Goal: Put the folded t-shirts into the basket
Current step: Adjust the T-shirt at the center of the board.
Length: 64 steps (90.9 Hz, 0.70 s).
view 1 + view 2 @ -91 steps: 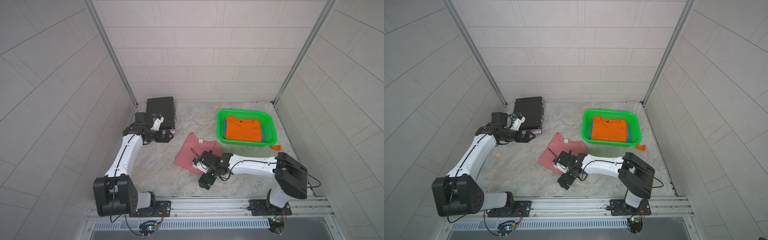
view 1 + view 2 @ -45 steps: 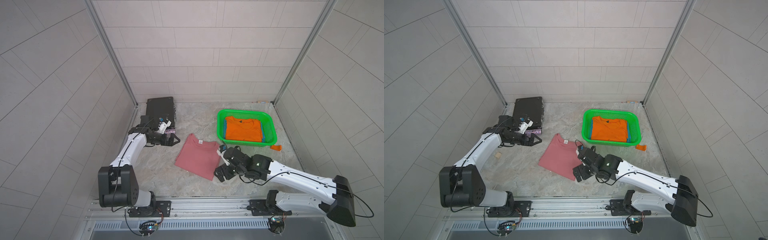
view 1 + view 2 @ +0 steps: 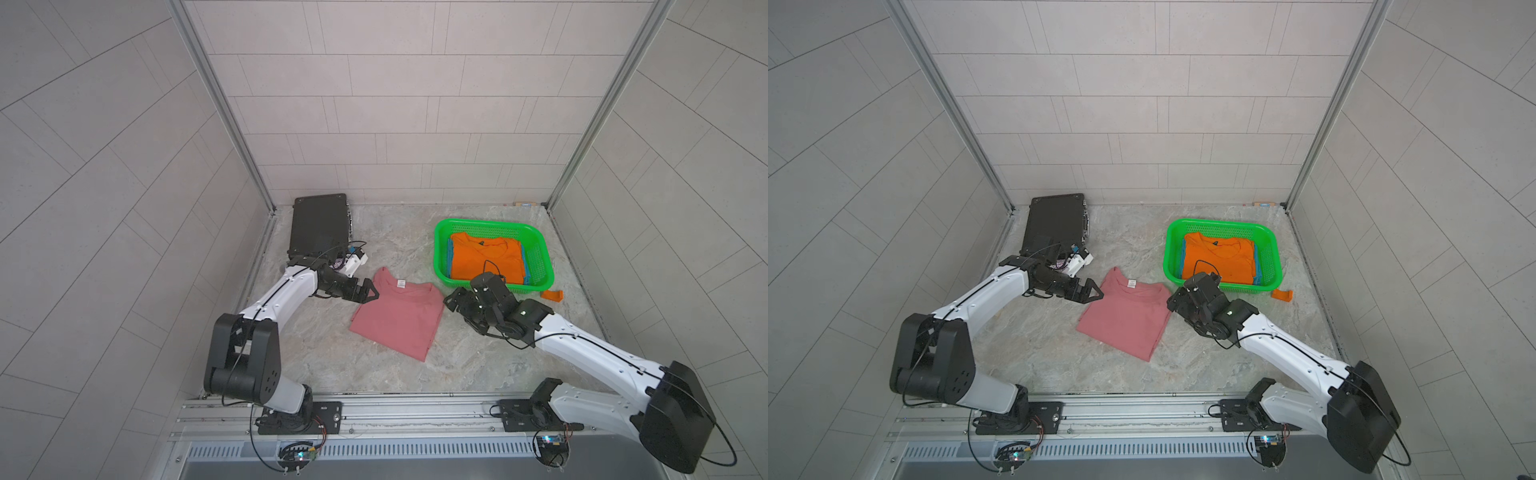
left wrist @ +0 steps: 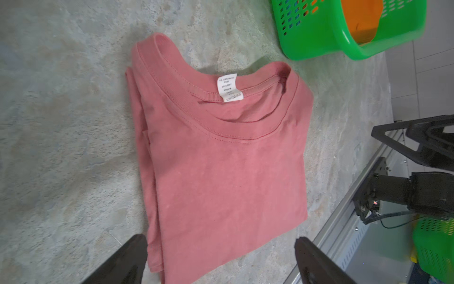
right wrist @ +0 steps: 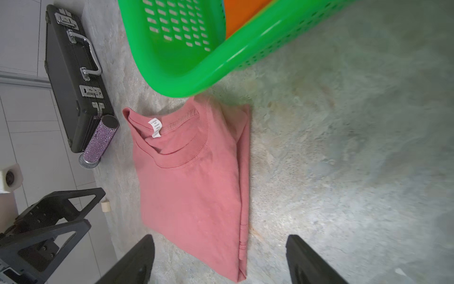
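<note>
Dusty pink folded cloth t-shirt flanked by left end effector and right end effector, both spread open, empty, likely for two-sided lift into bright green perforated plastic basket.

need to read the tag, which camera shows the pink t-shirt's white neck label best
The left wrist view: the neck label on the pink t-shirt is large and faces the camera, its print lines visible. The right wrist view shows it smaller and slanted. In both top views it is only a white speck.
</note>
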Tool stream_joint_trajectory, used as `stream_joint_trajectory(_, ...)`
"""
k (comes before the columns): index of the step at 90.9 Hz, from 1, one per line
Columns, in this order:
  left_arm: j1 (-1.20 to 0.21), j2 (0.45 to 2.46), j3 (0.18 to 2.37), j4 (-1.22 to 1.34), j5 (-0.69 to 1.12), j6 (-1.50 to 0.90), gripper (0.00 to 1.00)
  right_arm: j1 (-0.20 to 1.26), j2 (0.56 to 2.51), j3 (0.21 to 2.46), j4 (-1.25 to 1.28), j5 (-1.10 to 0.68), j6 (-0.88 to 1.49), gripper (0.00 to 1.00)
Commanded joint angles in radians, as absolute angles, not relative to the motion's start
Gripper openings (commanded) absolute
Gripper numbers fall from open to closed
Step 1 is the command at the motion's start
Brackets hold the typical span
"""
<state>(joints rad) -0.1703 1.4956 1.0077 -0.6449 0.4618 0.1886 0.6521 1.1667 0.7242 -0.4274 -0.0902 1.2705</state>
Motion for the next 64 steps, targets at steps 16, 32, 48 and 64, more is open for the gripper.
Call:
stream_joint_trajectory(16,-0.214,1.624,0.980,-0.591,0.429,0.180,0.94,0.600,1.423,0.789,-0.315,-0.248,1.174,0.70)
stream_joint_trajectory(32,-0.231,1.705,0.998,-0.613,0.358,0.143,0.93,0.568,1.546,0.807,-0.286,-0.275,1.094,0.60)
stream_joint_trajectory(48,-0.230,1.704,1.001,-0.620,0.361,0.157,0.93,0.558,1.593,0.829,-0.283,-0.276,1.037,0.51)
stream_joint_trajectory(64,-0.238,1.730,1.026,-0.705,0.482,0.210,0.93,0.559,1.631,0.852,-0.296,-0.274,0.996,0.23)
